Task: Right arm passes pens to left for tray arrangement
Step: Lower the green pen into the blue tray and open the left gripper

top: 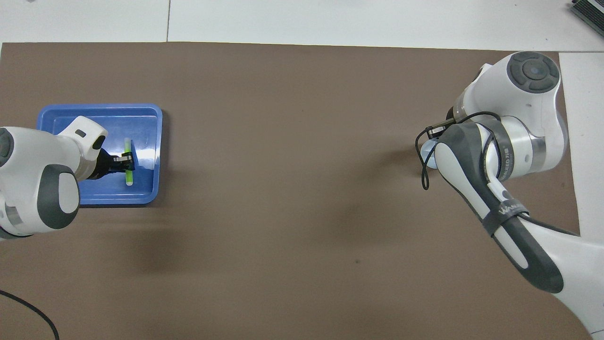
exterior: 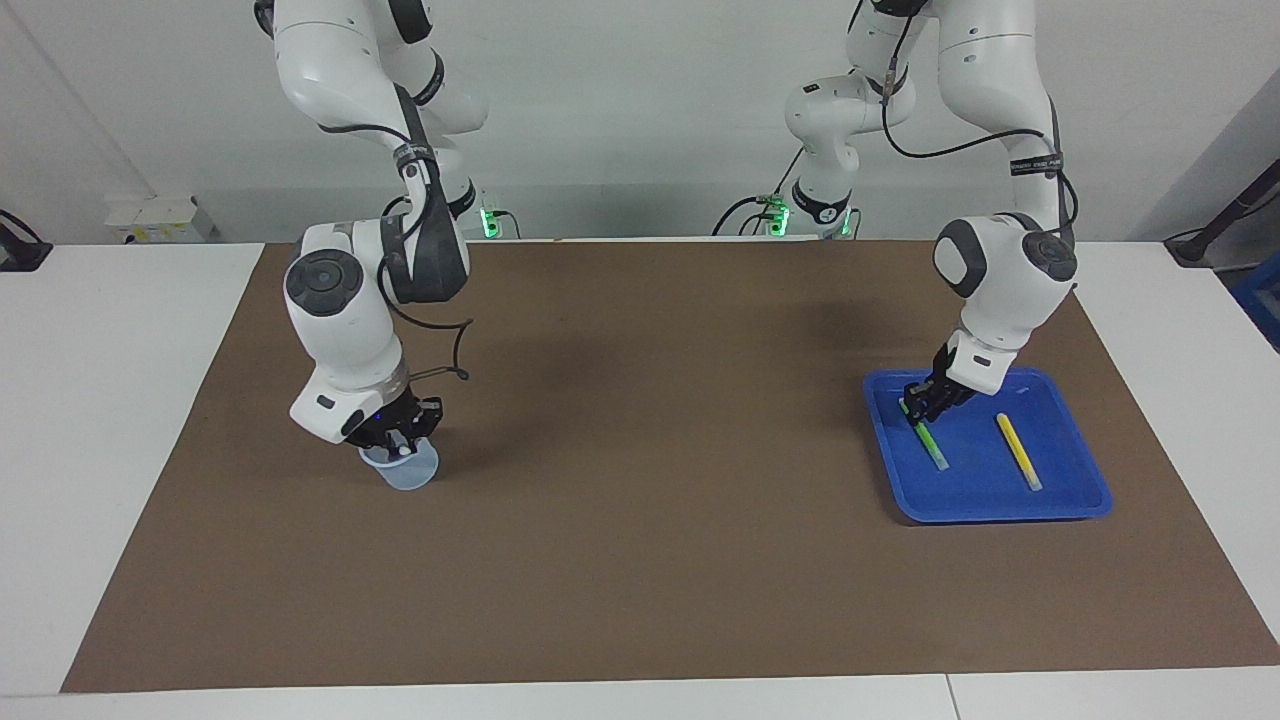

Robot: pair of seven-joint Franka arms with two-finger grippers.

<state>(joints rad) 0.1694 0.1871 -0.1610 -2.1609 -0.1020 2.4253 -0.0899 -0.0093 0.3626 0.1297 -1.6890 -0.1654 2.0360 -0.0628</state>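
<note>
The blue tray (exterior: 1000,512) sits at the left arm's end of the table. A green pen (exterior: 936,452) lies flat in it, and a yellow pen (exterior: 1018,450) lies beside that one. My left gripper (exterior: 918,408) is low in the tray, its fingers slightly apart astride the green pen's end nearer to the robots. From overhead the left gripper (top: 123,161) crosses the green pen (top: 126,146) and the arm hides the yellow one. My right gripper (exterior: 400,442), with its blue light, reaches down into a clear cup (exterior: 412,472) and is shut on a pen whose whitish cap shows.
A brown mat (exterior: 640,560) covers the table's middle, with white tabletop (exterior: 100,450) around it. The right arm's elbow and cable (top: 472,160) hang over the cup in the overhead view. A black cable (top: 28,311) lies near the robots' edge.
</note>
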